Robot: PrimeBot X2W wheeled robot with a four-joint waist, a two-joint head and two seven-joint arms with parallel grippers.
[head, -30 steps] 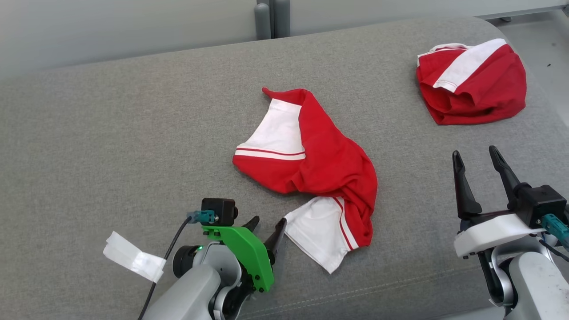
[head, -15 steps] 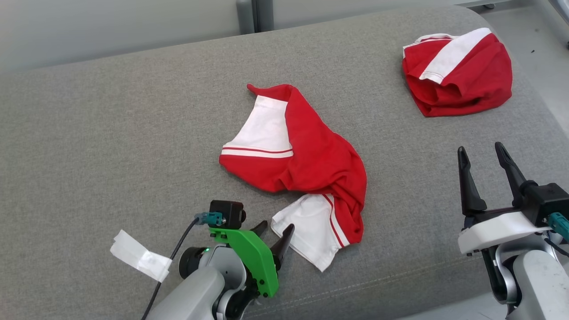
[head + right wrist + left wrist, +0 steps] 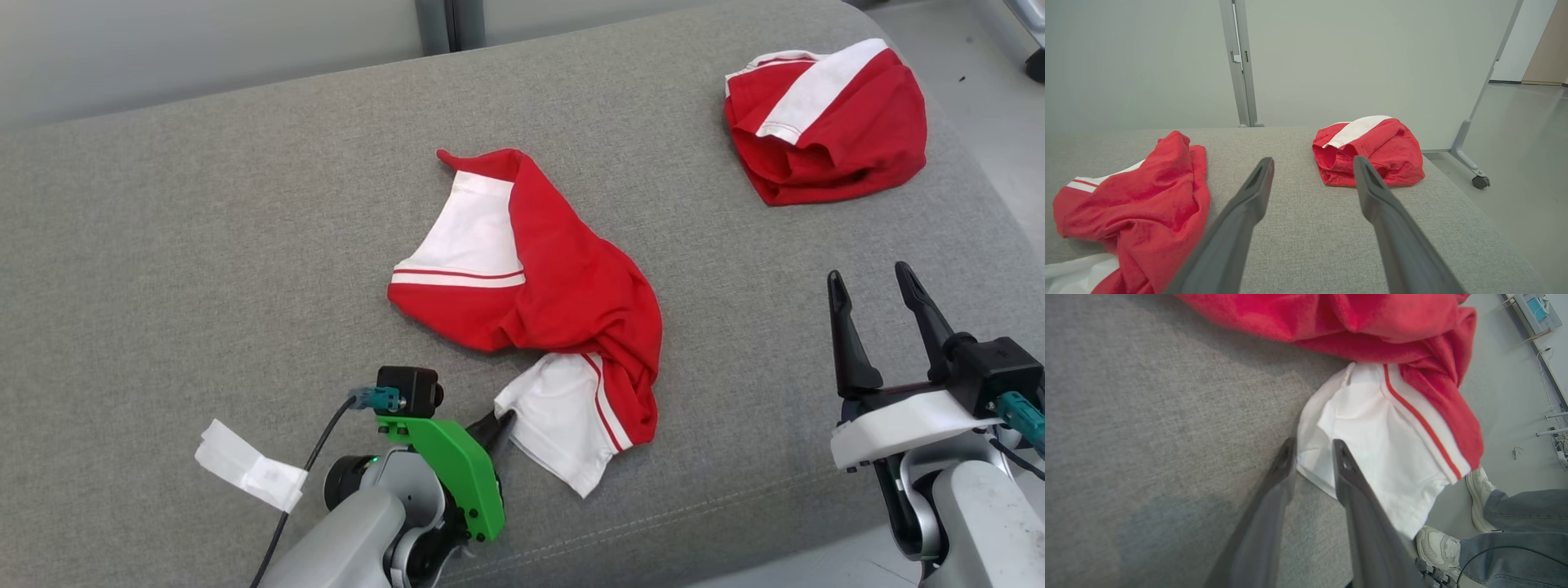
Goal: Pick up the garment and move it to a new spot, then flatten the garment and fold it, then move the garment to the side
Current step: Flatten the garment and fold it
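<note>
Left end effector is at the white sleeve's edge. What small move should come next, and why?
Probably close the left end effector fully on the white sleeve. In the left wrist view its fingers straddle the sleeve's hem with a gap, so the garment, crumpled on the grey cushion, is not yet gripped.

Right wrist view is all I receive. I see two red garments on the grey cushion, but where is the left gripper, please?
Observer: The left gripper is at the white sleeve of the nearer garment, one finger on each side of its edge.
Operator: Does it grip the sleeve?
Observer: The fingers stand close with the edge between them; whether they pinch it, I cannot tell.
Operator: Anything else near?
Observer: A person's shoes stand on the floor beside the cushion.
</note>
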